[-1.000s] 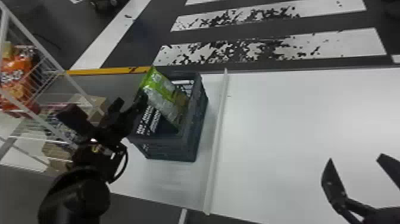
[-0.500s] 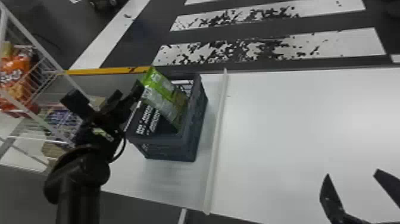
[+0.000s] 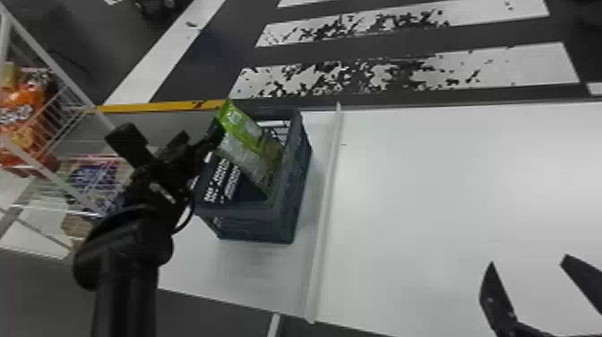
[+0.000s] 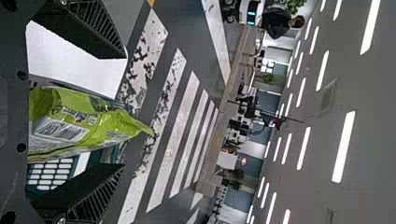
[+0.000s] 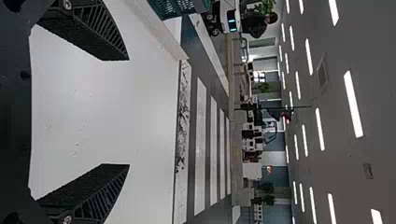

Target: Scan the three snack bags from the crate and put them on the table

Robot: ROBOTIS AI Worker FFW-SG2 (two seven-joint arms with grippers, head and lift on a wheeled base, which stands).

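Note:
In the head view my left gripper [image 3: 197, 141] is at the crate's left side, right beside the green snack bag [image 3: 244, 139]. That bag leans upright in the dark crate [image 3: 286, 215], its top above the rim. In the left wrist view the green bag [image 4: 79, 121] stands between the widely parted fingers of my left gripper [image 4: 123, 110], with space on either side. My right gripper [image 3: 528, 260] is parked open over the right part of the table; in the right wrist view my right gripper [image 5: 128, 112] has nothing between its fingers.
A wire rack [image 3: 67, 103] at the far left holds an orange bag [image 3: 22, 112] and other packs. A raised white strip [image 3: 324, 215] runs between the crate and the wide white table [image 3: 448, 188]. A dark panel with white print [image 3: 224, 179] is at the crate's left.
My left gripper has moved forward and a little to the right, closer to the green bag. My right gripper has shifted slightly back toward the robot. The crate and bag look unmoved.

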